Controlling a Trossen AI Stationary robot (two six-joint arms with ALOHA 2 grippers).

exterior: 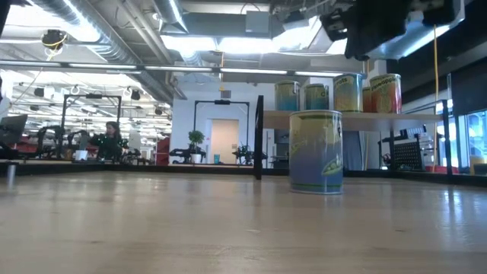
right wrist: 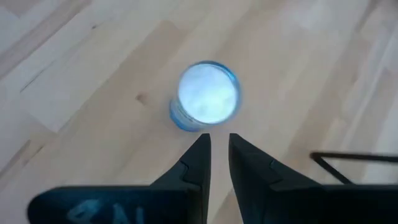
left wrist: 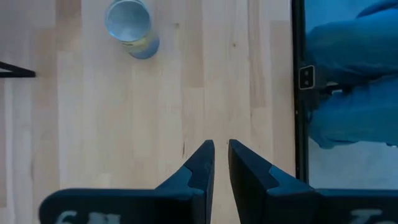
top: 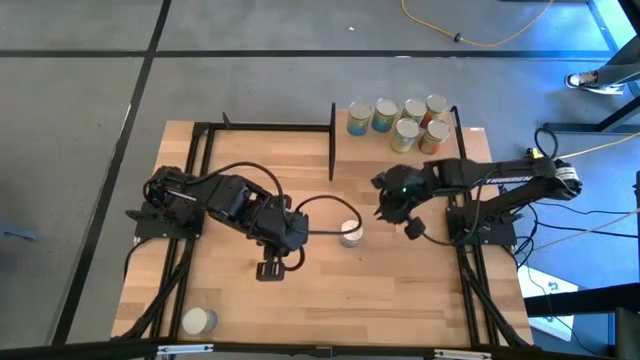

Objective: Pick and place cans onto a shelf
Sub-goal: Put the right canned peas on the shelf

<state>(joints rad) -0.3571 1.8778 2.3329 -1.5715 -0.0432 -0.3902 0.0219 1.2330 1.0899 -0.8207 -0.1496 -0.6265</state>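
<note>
Cans are split between places in the high view: six (top: pixel 397 122) stand clustered on the shelf (top: pixel 470 135) at the table's far right, one can (top: pixel 350 233) stands mid-table between the arms, and another (top: pixel 199 320) sits alone near the front left corner. The left gripper (top: pixel 268 270) hangs beside the middle can, the right gripper (top: pixel 412 229) on its other side; neither touches it.

The low view shows the mid-table can (exterior: pixel 316 151) upright, with shelf cans behind it; an arm overhead is cut off by the frame.

The left wrist view shows narrow-gapped fingers (left wrist: pixel 198 168) clasping nothing, the middle can well ahead.

The right wrist view shows fingers (right wrist: pixel 194 163) likewise nearly together and empty, just short of the middle can (right wrist: pixel 205 96).

Judged by look, a tin is rigid, smooth-sided and possibly slippery, best pinched across its wall mid-height. Weight cannot be told, and labels are blurred
</note>
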